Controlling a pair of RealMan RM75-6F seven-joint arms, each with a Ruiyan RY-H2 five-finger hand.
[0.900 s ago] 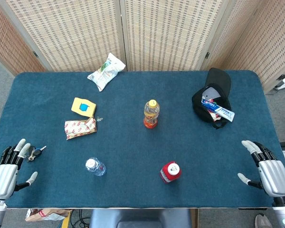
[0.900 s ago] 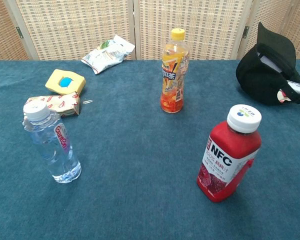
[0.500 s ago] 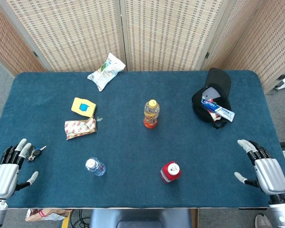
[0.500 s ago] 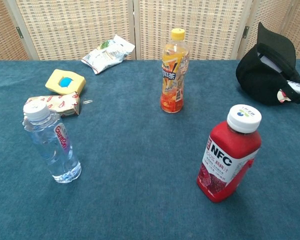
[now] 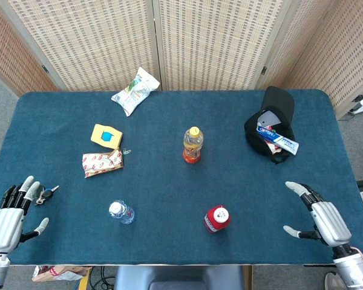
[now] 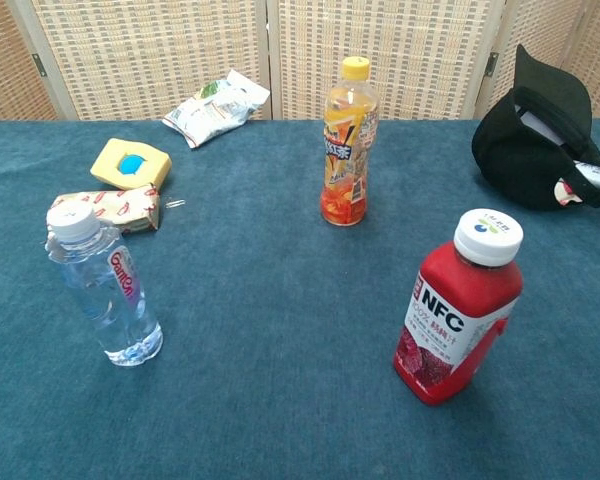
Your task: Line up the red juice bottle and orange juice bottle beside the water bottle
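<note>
The red juice bottle [image 5: 216,219] [image 6: 458,308] stands upright near the table's front edge, white cap on. Behind it, mid-table, the orange juice bottle [image 5: 192,145] [image 6: 347,142] stands with a yellow cap. The clear water bottle [image 5: 121,212] [image 6: 102,288] stands upright at the front left. My right hand [image 5: 317,212] hovers open at the front right, well to the right of the red bottle, holding nothing. At the front left corner my left hand [image 5: 9,216] hovers open, far left of the water bottle. Neither hand shows in the chest view.
A black cap [image 5: 271,125] with a toothpaste tube lies at the right back. A yellow box [image 5: 106,136] and a red-and-white packet [image 5: 101,162] sit left of centre, a snack bag [image 5: 135,90] at the back. Keys [image 5: 45,194] lie by my left hand.
My right hand has moved left over the table toward the red juice bottle. The left hand and all three bottles have stayed put.
</note>
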